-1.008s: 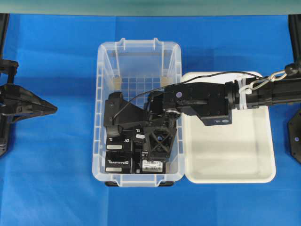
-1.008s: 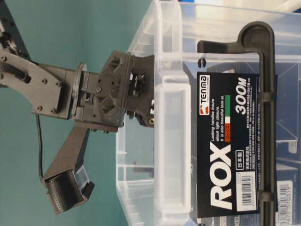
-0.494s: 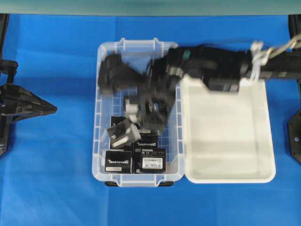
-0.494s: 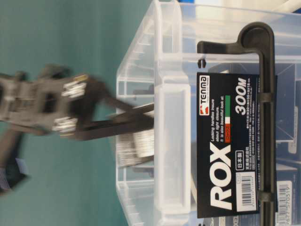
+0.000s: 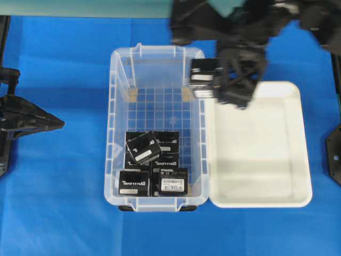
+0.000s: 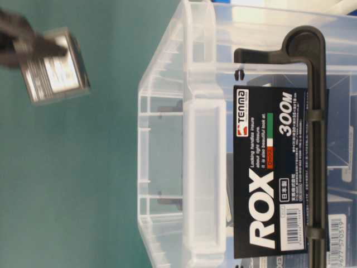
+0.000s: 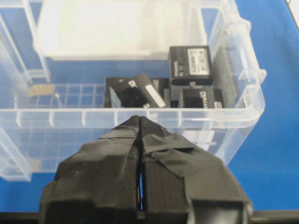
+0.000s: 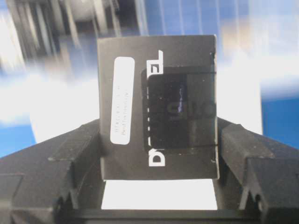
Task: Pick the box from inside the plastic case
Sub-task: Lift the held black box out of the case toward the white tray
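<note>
- At least seven black boxes are counted: at least six lie inside the plastic case, among them a tilted box, and one box is held above the plastic case's rim.
- One plastic case is seen.
- One white tray is seen beside the plastic case.

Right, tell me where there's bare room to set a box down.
The white tray is bare throughout. The plastic case has open gridded floor at its far half; its near end is crowded with black boxes.
</note>
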You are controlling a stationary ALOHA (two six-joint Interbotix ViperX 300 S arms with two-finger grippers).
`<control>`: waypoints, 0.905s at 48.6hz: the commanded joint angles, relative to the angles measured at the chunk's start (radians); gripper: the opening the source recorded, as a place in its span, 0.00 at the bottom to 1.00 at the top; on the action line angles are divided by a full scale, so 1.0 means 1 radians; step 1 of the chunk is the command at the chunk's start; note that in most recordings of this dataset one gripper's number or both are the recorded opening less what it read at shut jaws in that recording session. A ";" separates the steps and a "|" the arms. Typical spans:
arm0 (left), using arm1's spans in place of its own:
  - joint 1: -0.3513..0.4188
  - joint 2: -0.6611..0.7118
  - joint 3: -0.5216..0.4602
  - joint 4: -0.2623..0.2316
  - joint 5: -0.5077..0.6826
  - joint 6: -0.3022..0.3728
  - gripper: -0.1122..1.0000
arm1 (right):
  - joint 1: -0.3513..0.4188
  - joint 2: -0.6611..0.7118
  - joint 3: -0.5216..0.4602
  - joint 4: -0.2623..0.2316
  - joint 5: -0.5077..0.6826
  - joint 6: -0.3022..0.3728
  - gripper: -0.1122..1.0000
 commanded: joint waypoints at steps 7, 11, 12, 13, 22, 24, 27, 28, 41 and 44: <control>0.003 0.006 -0.011 0.002 0.014 0.002 0.06 | -0.048 -0.212 0.270 0.011 -0.067 -0.031 0.67; 0.003 0.005 -0.012 0.003 0.014 0.002 0.06 | -0.055 -0.272 0.391 0.009 -0.156 -0.072 0.67; 0.003 0.005 -0.014 0.003 0.014 0.002 0.06 | -0.057 -0.284 0.419 0.008 -0.184 -0.086 0.67; 0.003 0.005 -0.014 0.002 0.014 0.002 0.06 | -0.057 -0.295 0.446 0.009 -0.210 -0.100 0.67; -0.002 -0.014 -0.017 0.003 0.014 0.003 0.06 | -0.055 -0.310 0.653 0.008 -0.474 -0.192 0.67; -0.002 -0.017 -0.017 0.003 0.014 0.003 0.06 | -0.055 -0.301 0.684 0.008 -0.528 -0.206 0.67; -0.002 -0.021 -0.018 0.003 0.014 0.003 0.06 | -0.057 -0.276 0.716 0.006 -0.598 -0.225 0.67; -0.002 -0.021 -0.017 0.003 0.014 0.003 0.06 | -0.055 -0.267 0.724 0.006 -0.618 -0.233 0.67; -0.002 -0.025 -0.018 0.002 0.012 0.002 0.06 | -0.063 -0.066 0.746 -0.003 -0.785 -0.344 0.67; -0.002 -0.025 -0.020 0.003 0.012 0.002 0.06 | -0.064 -0.025 0.739 -0.003 -0.827 -0.357 0.67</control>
